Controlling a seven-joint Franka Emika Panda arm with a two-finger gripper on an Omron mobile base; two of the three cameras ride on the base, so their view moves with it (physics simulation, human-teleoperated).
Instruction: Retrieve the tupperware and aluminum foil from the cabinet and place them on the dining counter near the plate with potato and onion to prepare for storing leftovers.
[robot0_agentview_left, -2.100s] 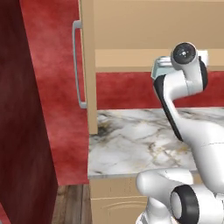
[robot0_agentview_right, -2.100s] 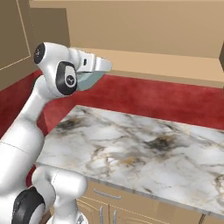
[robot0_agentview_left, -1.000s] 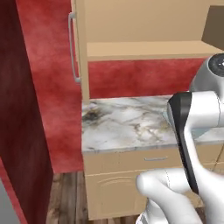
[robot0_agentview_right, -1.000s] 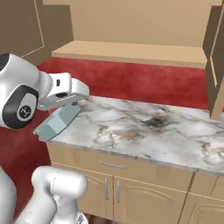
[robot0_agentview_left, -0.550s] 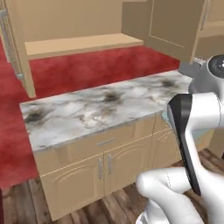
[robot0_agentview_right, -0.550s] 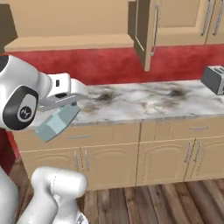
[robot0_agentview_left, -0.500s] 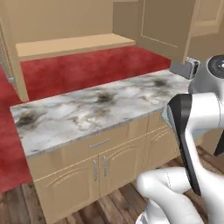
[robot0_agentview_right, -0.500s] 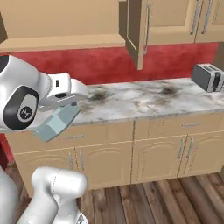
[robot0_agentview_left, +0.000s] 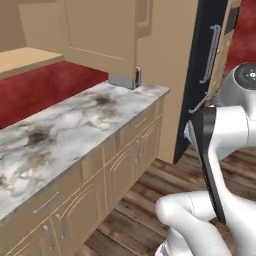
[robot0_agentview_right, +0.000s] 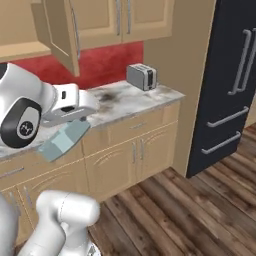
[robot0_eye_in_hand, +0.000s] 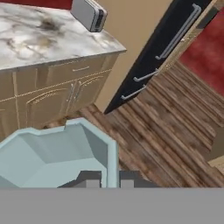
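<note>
Tupperware (robot0_agentview_right: 62, 140) hangs in the air in front of the marble worktop (robot0_agentview_right: 125, 100), its rim pinched between the closed fingers of the pincer (robot0_agentview_right: 80, 117); a toaster (robot0_agentview_right: 141, 76) stands on the worktop.

- Home kitchen, rendered.
- Marble wall counter (robot0_agentview_right: 131, 97) over tan panelled base cabinets (robot0_agentview_right: 135, 155) with drawers.
- Silver toaster (robot0_agentview_right: 141, 76) on the counter end.
- Tall dark fridge (robot0_agentview_right: 227, 85) with grey bar handles.
- Wood wall cabinets (robot0_agentview_right: 100, 22), red backsplash (robot0_agentview_right: 102, 62), dark plank floor (robot0_agentview_right: 190, 215).
</note>
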